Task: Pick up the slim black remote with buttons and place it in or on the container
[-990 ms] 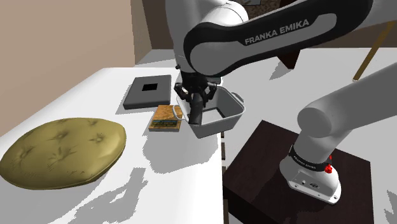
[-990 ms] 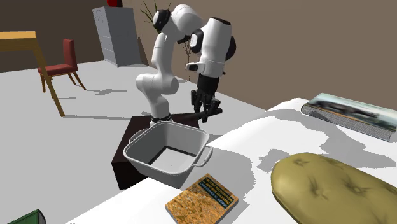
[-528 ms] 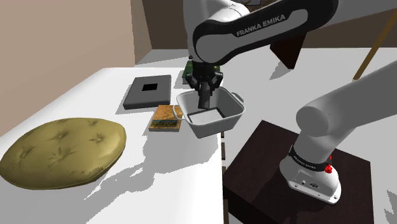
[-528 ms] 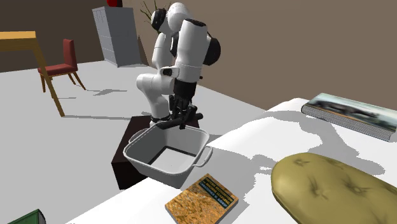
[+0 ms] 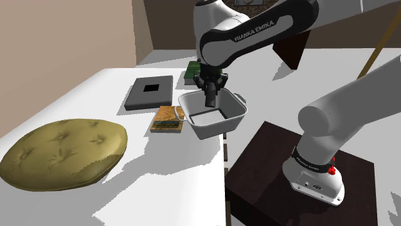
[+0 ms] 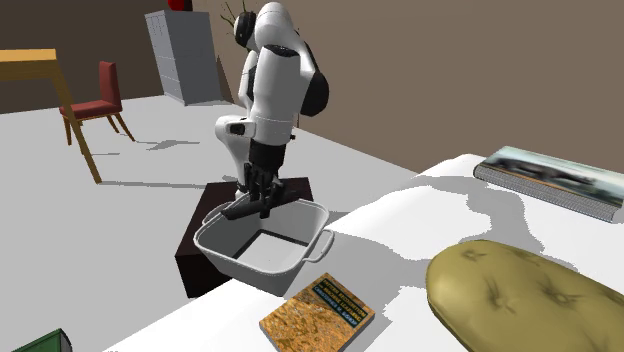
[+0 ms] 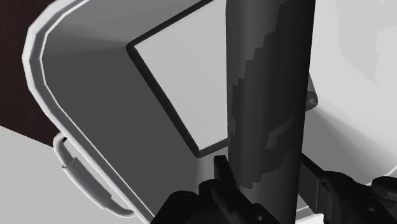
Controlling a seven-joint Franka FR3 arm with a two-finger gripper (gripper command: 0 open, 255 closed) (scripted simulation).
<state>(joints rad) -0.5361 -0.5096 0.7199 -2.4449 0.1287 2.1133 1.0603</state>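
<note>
Item: slim black remote [image 7: 270, 95], one. Clasped between the fingers of the closed gripper [image 7: 267, 178], over the inside of the container [image 7: 95, 114] and near one rim.
Container: one pale tub with two handles, at the edge of the white bed [image 5: 96, 83] beside the dark stand [image 5: 270, 173]; a flat, pale panel with a black border lies on its floor.
Books: four. Orange [image 5: 168, 118] just beside the tub, grey [image 5: 151, 93] and green [image 5: 191, 69] beyond, one with a picture cover past the cushion.
Cushion [image 5: 64, 153]: one, olive, well apart, with open sheet between.

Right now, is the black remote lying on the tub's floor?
No, the gripper clasps the remote, clear of the tub floor.
</note>
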